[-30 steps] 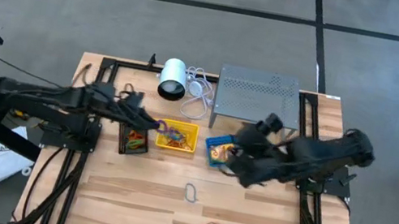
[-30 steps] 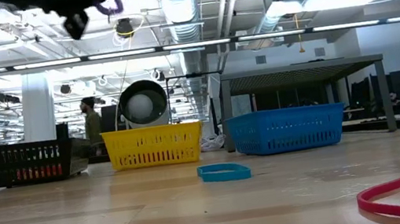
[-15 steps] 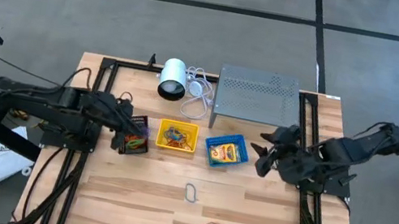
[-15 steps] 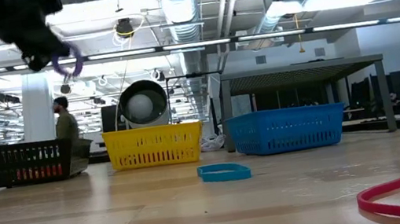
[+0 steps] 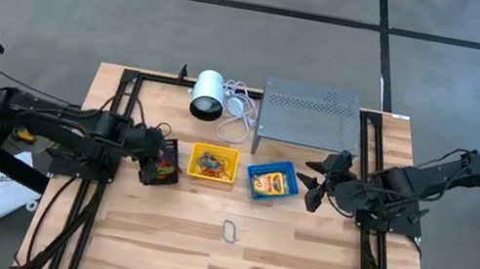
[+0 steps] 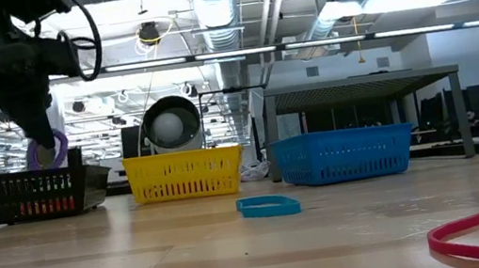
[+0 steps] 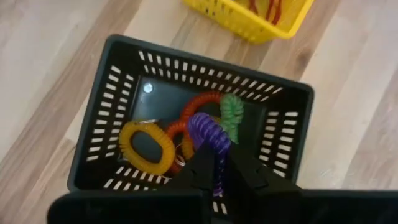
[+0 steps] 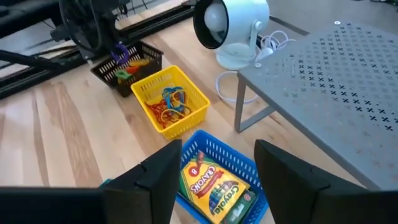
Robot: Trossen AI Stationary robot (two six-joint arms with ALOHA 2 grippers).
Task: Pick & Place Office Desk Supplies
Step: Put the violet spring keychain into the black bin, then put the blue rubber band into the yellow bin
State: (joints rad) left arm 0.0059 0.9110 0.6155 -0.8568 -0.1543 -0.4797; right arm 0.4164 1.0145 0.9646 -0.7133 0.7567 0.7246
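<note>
Over the black basket (image 7: 106, 130), left gripper (image 7: 214, 177) pinches a purple coil ring (image 7: 208, 134), hanging just above the yellow, orange, green coils inside. Right gripper (image 5: 319, 180), fingers apart, empty, beside the blue basket (image 5: 271, 181) of crayon boxes.

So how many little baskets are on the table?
3, in a row: a black basket on the left, a yellow basket in the middle, a blue basket on the right.

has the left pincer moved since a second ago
Yes. The left pincer, shut on a purple coil, went from above the yellow tray to the black tray.
</note>
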